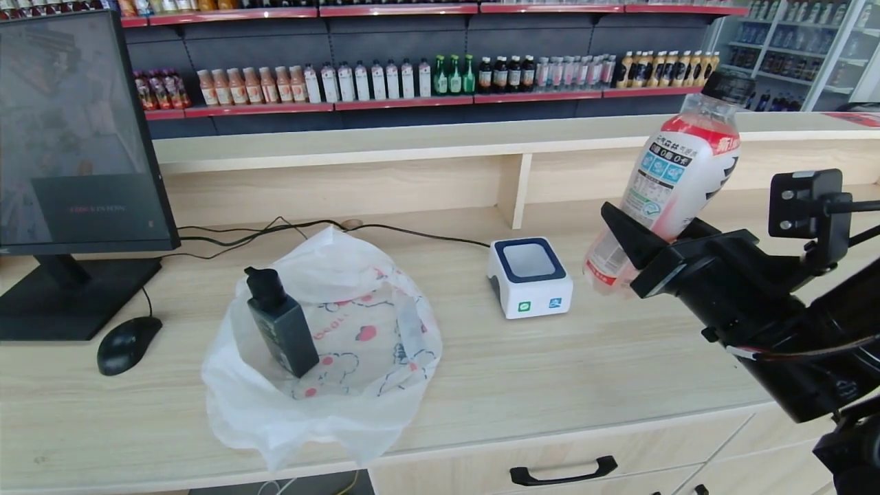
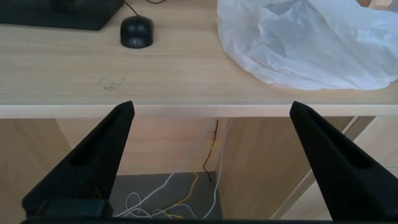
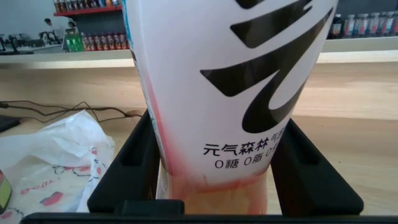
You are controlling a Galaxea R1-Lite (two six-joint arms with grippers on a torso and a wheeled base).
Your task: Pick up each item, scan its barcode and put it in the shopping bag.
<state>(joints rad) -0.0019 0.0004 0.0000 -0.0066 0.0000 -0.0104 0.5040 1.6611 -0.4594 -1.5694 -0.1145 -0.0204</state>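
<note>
We note the right gripper (image 1: 650,244) closed on the lower body of the bottle (image 1: 677,172), which we judge smooth, thin-walled, slippery and squeezable; the left gripper (image 2: 211,107) hangs wide open, empty.

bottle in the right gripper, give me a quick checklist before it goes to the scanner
1. Grasp: right gripper is shut around the lower part of the bottle. ok
2. Barcode turned toward the scanner: no barcode can be made out. cannot tell
3. Scanner window uncovered, nothing lying on it. ok
4. Bottle over the scanner: it is held tilted in the air, off to the scanner's right. not ok
5. Shopping bag open: mouth spread wide, a dark bottle already inside with room beside it. ok
6. Left gripper out of the way: open, at the counter's front edge. ok
</note>
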